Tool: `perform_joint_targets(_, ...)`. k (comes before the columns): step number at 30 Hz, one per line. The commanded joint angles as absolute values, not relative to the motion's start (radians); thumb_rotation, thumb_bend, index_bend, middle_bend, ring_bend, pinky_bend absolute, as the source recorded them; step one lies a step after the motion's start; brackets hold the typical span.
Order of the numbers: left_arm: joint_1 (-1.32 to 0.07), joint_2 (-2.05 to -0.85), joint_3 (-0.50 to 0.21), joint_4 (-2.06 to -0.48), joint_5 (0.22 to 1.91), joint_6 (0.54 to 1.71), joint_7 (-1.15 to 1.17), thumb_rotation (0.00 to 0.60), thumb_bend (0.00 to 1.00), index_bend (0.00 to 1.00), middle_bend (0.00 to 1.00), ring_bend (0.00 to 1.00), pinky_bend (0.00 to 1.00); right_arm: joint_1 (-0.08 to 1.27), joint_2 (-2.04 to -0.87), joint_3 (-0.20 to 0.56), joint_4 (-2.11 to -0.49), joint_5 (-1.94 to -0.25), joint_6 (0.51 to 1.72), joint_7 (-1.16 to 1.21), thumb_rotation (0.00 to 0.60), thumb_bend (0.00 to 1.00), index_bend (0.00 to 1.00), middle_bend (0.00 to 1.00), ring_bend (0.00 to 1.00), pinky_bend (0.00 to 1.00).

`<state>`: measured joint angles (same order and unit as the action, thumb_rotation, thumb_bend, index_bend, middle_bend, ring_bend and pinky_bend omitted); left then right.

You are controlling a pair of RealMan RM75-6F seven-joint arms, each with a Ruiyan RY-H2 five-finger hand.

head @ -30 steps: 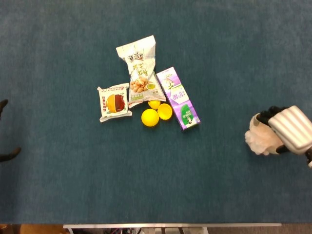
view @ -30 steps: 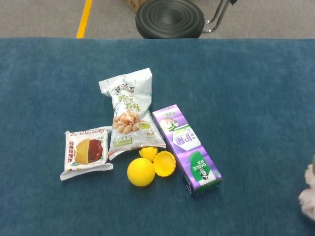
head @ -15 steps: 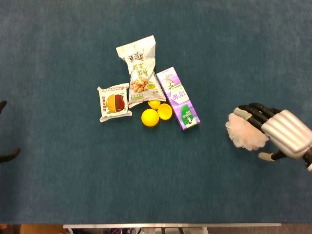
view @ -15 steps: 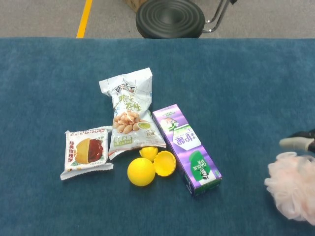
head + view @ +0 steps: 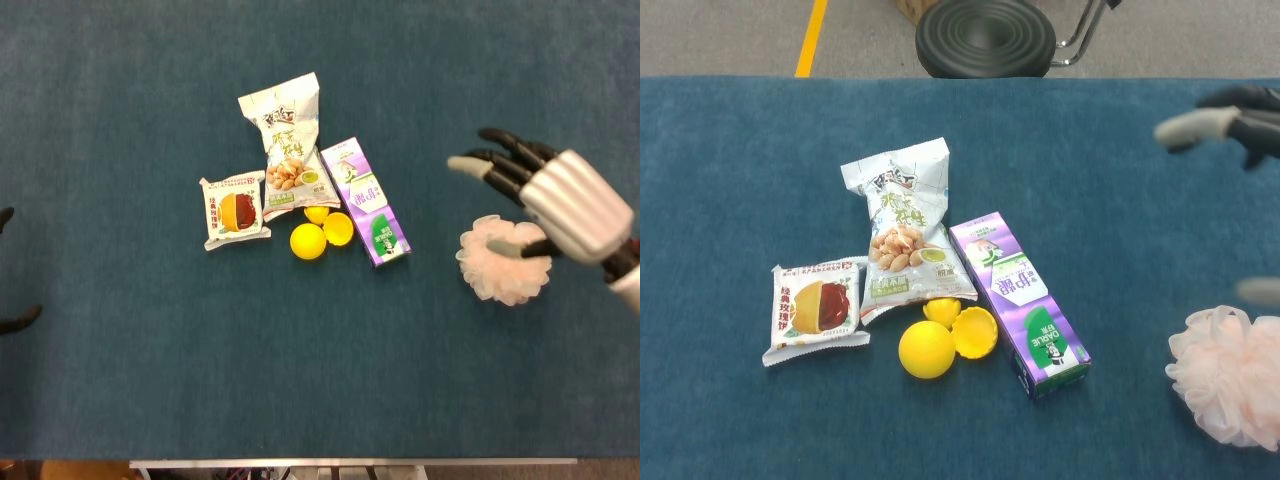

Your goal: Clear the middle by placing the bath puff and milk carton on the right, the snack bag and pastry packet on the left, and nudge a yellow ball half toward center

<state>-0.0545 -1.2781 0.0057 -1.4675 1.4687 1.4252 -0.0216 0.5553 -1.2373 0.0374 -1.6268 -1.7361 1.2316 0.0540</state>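
The pale pink bath puff (image 5: 503, 262) (image 5: 1225, 385) lies on the blue table at the right. My right hand (image 5: 555, 200) hovers just beyond it with its fingers (image 5: 1200, 122) spread and nothing in them. In the middle, the purple milk carton (image 5: 366, 203) (image 5: 1020, 300) lies flat. The white snack bag (image 5: 285, 140) (image 5: 902, 235) and the pastry packet (image 5: 235, 210) (image 5: 818, 308) lie left of it. Yellow ball halves (image 5: 308, 241) (image 5: 926, 350) sit between packet and carton, one (image 5: 338, 229) touching the carton. Only dark fingertips of my left hand (image 5: 8, 268) show at the far left edge, held apart.
The blue table cloth (image 5: 150, 380) spreads wide on both sides of the cluster. A black round stool (image 5: 985, 38) and a yellow floor line (image 5: 810, 38) lie beyond the table's far edge. The near table edge (image 5: 350, 461) runs along the bottom.
My right hand carried the bath puff leftward, let it go and lifted away toward the far side with fingers spread. The puff now rests alone on the table. The left hand stayed put.
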Motion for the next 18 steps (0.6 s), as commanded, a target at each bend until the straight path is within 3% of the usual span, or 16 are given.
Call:
perform_joint_targets(1,-0.052,-1.28,0.006,-1.464,1.465,1.424,-0.027,0.6,0.01,0.08,0.0,0.01,0.3,0.647,-1.352,0.102,-1.475,-1.738,1.181,0.024,0.6,0.0,0.19,0.27,0.12,0.36)
perform_joint_targets(9,-0.043,-1.287,0.005,-1.442,1.448,1.422,-0.052,0.6,0.01,0.08,0.0,0.01,0.3,0.793,-1.474,0.089,-1.239,-1.834,1.102,0.026,0.6,0.0,0.19,0.27,0.12,0.33)
perform_joint_targets(18,-0.035,-1.301,0.006,-1.423,1.441,1.42,-0.066,0.6,0.01,0.08,0.0,0.01,0.3,0.885,-1.566,-0.008,-0.951,-2.018,1.244,0.133,0.6,0.0,0.19,0.27,0.12,0.33)
